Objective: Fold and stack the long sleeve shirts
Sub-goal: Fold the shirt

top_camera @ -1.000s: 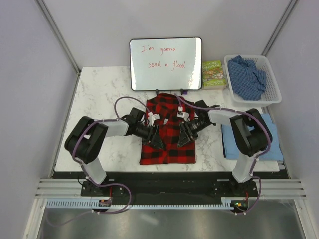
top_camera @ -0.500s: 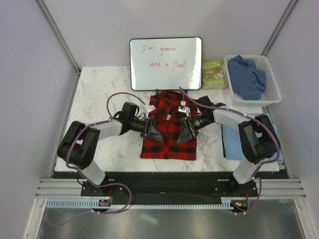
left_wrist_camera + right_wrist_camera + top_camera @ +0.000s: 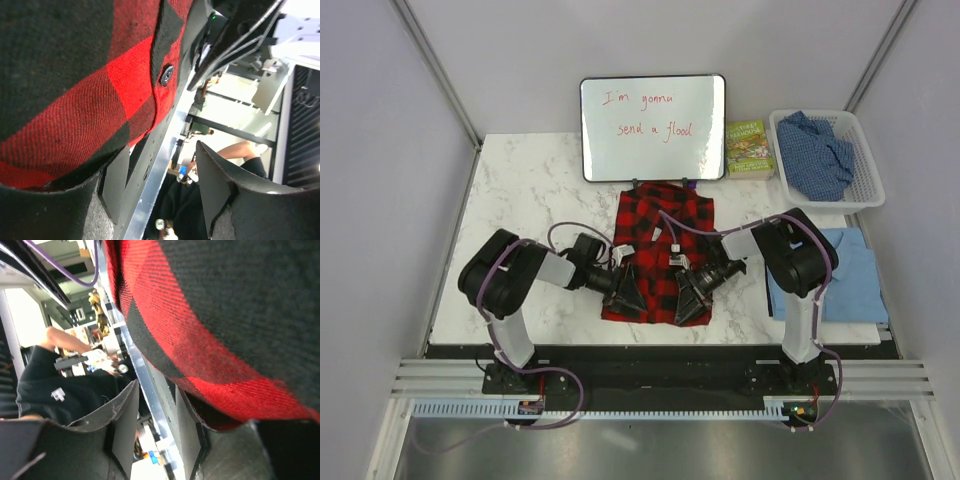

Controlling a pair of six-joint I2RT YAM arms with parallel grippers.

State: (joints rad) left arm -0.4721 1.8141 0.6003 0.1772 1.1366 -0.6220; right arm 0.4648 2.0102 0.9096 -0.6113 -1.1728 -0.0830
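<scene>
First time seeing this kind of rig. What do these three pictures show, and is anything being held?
Two robot arms are bolted at the near edge of a marble table. The wide picture comes from a fixed camera above and behind them; the other two come from a camera on each wrist, looking along its own fingers. On the table are a red-and-black checked flannel shirt, a light blue shirt at the right, a whiteboard, a book and a basket holding a darker blue shirt. The left tool and right tool sit at the flannel's near hem. In both wrist views the fingers stand apart with cloth against one finger, so nothing looks clamped.
</scene>
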